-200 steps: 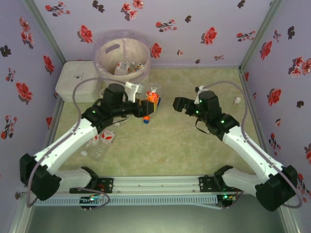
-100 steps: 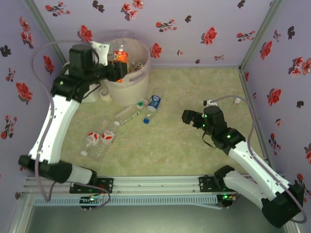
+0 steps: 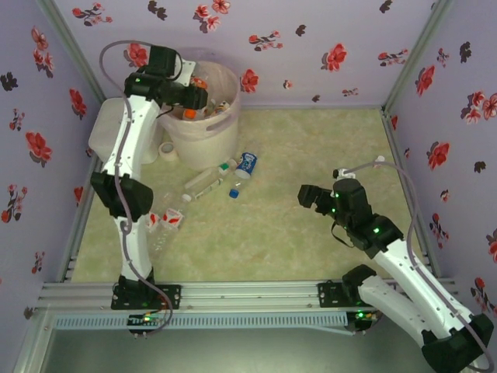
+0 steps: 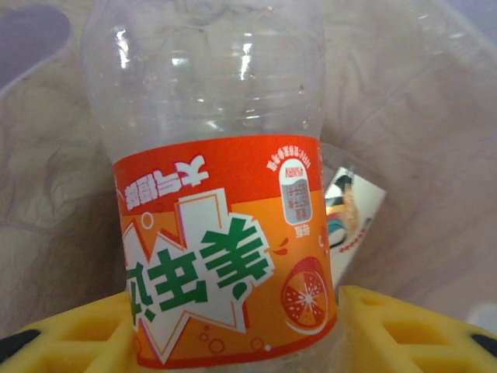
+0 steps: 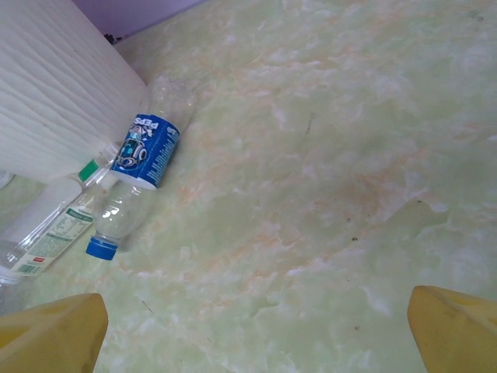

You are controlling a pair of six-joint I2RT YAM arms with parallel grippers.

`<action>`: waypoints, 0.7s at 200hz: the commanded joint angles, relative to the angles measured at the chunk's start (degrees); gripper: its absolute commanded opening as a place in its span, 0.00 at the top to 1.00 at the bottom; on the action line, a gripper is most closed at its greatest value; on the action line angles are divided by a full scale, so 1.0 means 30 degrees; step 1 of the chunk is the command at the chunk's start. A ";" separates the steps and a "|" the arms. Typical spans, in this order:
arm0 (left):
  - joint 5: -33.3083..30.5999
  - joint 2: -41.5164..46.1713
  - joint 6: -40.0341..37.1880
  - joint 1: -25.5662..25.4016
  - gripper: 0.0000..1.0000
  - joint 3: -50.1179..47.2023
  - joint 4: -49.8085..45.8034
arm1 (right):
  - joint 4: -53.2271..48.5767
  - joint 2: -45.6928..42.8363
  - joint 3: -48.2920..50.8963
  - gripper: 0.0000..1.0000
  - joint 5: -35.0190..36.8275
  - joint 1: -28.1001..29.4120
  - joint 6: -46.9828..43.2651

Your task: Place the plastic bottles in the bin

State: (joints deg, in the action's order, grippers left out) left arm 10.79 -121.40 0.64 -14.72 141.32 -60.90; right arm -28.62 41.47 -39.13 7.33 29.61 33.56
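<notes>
One orange-labelled bottle is clamped between the left gripper's yellow fingers, held over the mouth of the cream bin at the far left. The right gripper hovers over the right side of the table, jaws wide apart and empty. Just near of the bin, a blue-labelled bottle and a green-capped clear bottle lie on the table.

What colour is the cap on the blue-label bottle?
The cap is blue; right wrist view shows it best.
</notes>
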 commanded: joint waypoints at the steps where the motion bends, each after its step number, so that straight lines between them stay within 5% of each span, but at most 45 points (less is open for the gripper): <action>1: -0.1114 -0.0898 -0.1092 0.0055 1.00 0.1242 -0.1728 | -0.0428 -0.0027 0.0350 0.01 -0.0033 -0.0134 0.0328; 40: -0.1486 -0.1534 -0.1294 0.0044 1.00 -0.0545 -0.1154 | 0.1466 0.0973 0.0506 0.02 -0.1558 -0.0259 0.1100; 83: -0.1524 -0.1134 -0.1098 0.0089 0.62 -0.1829 -0.0637 | 0.4190 0.3950 0.0503 0.17 -0.3916 -0.0233 0.2755; 140: -0.1687 0.0189 -0.1441 0.0310 0.14 -0.0442 -0.1124 | 0.6797 0.6970 0.0244 0.15 -0.3399 0.0987 0.4486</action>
State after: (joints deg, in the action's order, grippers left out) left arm 7.40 -122.50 -2.17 -14.59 137.82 -60.36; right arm -14.15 60.10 -38.24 -3.22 30.85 43.24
